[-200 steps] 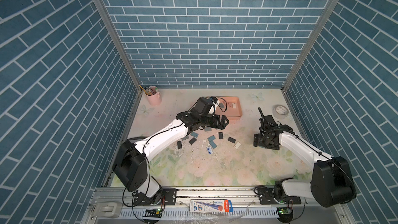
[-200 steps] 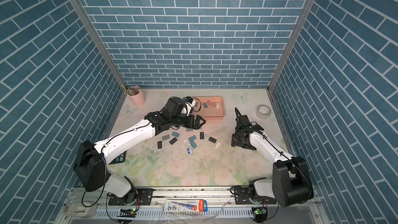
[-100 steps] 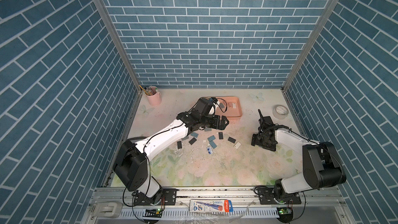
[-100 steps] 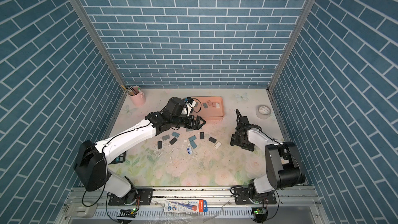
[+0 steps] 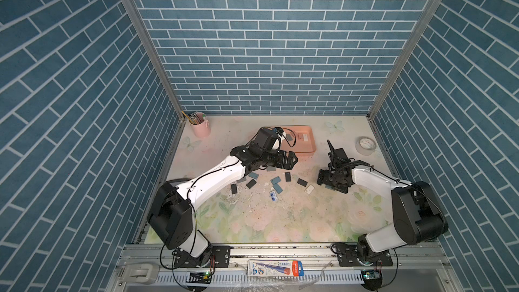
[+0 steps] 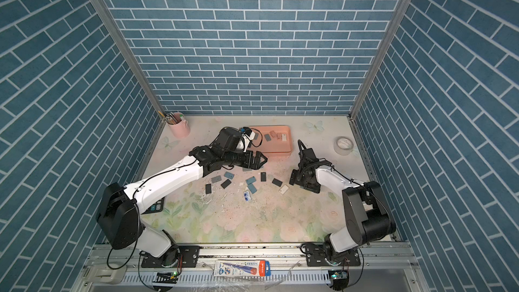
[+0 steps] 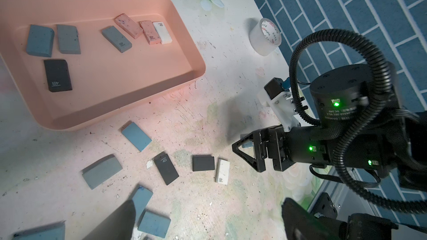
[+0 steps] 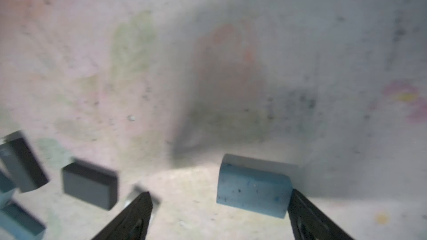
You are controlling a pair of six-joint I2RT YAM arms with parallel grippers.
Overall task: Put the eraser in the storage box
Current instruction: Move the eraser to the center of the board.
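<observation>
Down on the floral table (image 5: 280, 220), short of the shallow salmon-pink plastic storage box (image 5: 306, 151), I see the blue block eraser (image 8: 254, 185) between the wide-spread jaws of my right gripper (image 8: 219, 193), crowding one finger (image 8: 305, 211).

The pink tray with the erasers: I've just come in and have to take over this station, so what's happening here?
Two robot arms are moving erasers into the shallow salmon-pink plastic storage box, which holds seven already. More rectangular erasers lie scattered on the table. The right gripper is low, open, with a blue rubber eraser between its fingers, not yet gripped. The left gripper hovers open and empty near the box.
</observation>
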